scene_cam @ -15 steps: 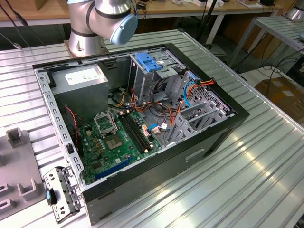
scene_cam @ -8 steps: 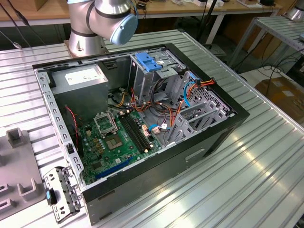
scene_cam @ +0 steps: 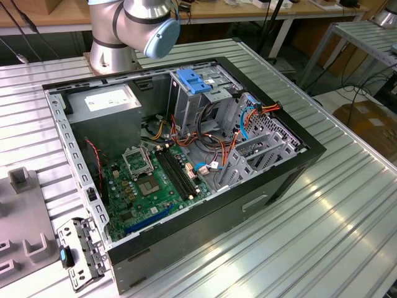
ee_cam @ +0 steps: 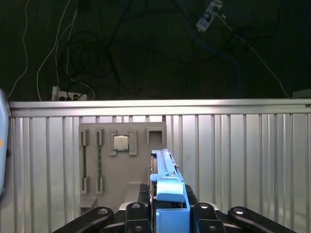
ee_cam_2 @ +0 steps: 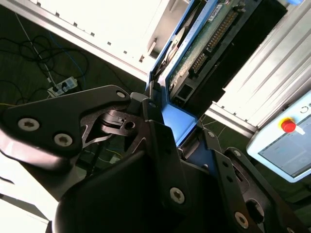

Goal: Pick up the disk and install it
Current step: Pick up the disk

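Up between the jaws sits the disk (ee_cam: pixel 166 177), on edge. The gripper (ee_cam: pixel 167 216) is clamped on its blue rails, and the long axis runs straight out toward the grey fixture plate (ee_cam: pixel 97 194) on the ribbed table (ee_cam: pixel 243 160). The open PC case (scene_cam: pixel 273 180) waits elsewhere on that table.

A robot lab: arm (scene_cam: pixel 133 22) on a metal table (scene_cam: pixel 322 230), an open computer (scene_cam: pixel 186 248), wires (ee_cam: pixel 82 58) on the floor (ee_cam: pixel 155 29) past the claw (ee_cam: pixel 167 208).

Disk (ee_cam: pixel 167 174) lower end hidden, seemingly inside pincer (ee_cam: pixel 167 206).
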Tool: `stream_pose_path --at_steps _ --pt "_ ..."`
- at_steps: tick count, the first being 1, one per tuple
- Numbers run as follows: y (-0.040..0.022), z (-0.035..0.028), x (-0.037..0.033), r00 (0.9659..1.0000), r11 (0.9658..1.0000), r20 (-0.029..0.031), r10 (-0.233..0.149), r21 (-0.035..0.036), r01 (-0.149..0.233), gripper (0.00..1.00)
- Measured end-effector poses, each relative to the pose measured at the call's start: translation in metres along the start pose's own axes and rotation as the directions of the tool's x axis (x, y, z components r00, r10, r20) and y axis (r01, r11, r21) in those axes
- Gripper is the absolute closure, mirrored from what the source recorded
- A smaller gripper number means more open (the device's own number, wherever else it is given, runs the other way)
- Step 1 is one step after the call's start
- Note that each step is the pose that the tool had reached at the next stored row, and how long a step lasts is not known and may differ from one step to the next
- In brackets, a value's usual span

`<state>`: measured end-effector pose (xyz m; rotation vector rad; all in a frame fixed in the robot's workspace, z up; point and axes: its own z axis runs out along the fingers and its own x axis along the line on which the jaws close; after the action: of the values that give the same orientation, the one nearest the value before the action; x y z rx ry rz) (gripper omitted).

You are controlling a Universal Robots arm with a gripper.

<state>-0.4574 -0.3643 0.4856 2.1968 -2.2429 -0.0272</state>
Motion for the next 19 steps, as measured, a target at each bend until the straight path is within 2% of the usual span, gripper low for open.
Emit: stream_pose_path --at_steps 14,16,19 --pt "-0.0152 -0.0003 -0.0003 0.9997 0.9997 0.0004 0.025 0.0016 -0.025 0.63" --pt "-0.0180 -0.0003 -0.0004 0.9996 0.9996 0.0003 0.028 0.0015 -0.028 0.63" --pt "-0.0255 -0.0004 -0.0005 0.9994 0.9994 -0.0004 0.034 0.0017 -0.034 0.63"
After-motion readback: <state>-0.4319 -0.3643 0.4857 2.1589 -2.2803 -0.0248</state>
